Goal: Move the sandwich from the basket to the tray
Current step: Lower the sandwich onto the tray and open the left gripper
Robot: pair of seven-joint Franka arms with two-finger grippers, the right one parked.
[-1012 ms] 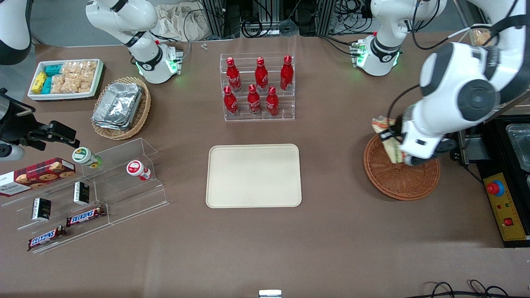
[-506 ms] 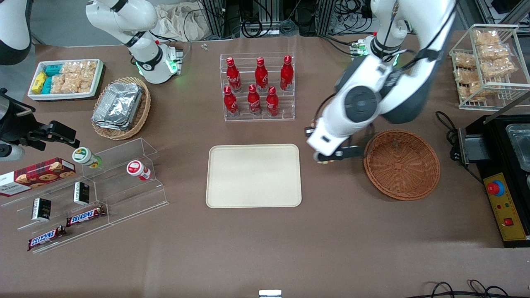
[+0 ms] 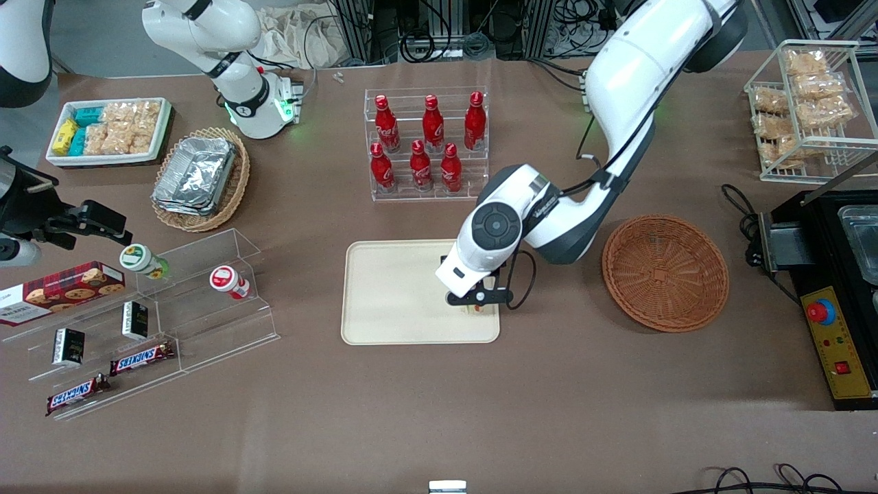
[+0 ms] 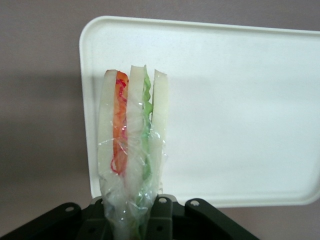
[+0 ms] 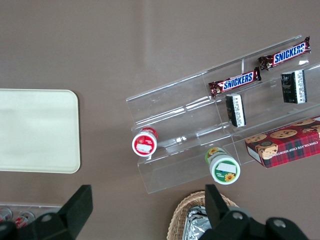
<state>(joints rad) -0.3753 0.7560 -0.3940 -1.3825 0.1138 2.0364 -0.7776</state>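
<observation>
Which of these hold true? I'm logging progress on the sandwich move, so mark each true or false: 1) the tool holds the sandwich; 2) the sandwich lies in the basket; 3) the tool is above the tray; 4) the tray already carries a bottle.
1) True: the tool is shut on the wrapped sandwich.
2) False: the basket holds nothing; the sandwich is in the tool's grip.
3) True: the tool is over the tray, near the edge facing the basket.
4) False: the red bottles stand in their clear rack, farther from the front camera than the tray; nothing rests on the tray.
</observation>
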